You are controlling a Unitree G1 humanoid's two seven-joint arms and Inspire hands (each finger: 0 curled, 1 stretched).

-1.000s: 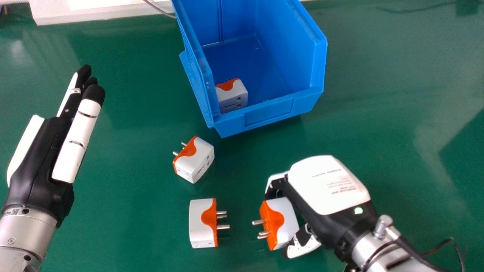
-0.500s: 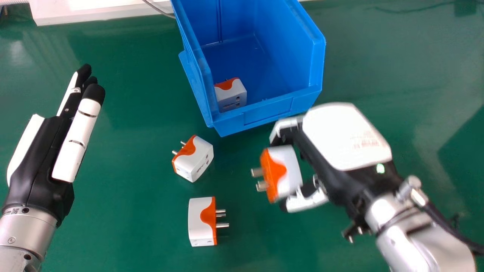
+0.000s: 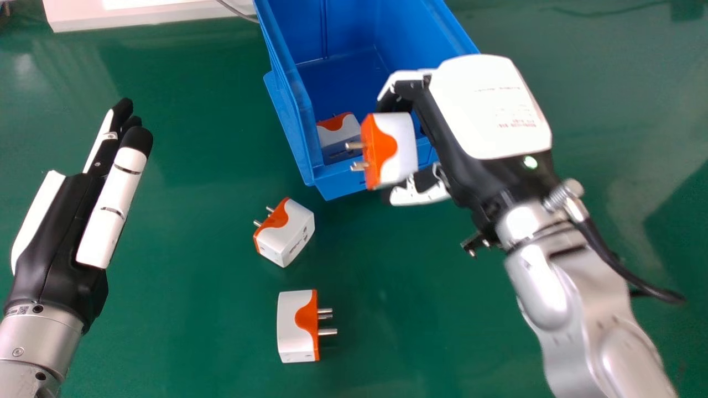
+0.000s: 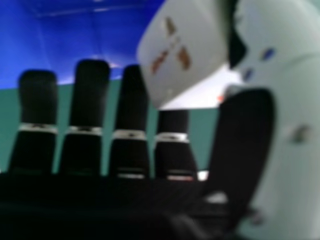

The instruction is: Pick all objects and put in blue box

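At my seven o'clock lies a white-and-orange adapter (image 3: 293, 331), prongs toward three; a second adapter (image 3: 287, 235) lies at eight. My left hand (image 3: 52, 226) is at nine, fingers straight and empty. At two, my partly closed right hand (image 3: 487, 105) pinches a third adapter (image 3: 397, 149) between thumb and fingers, overlapping the blue box's (image 3: 338, 183) near edge in my sight. Inside, a fourth adapter (image 3: 340, 135) sits by its seven-o'clock corner.

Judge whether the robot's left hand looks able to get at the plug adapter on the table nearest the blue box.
Probably yes: the left hand is open and empty, and nothing stands between it and that adapter. The right hand is beyond it, by the box.
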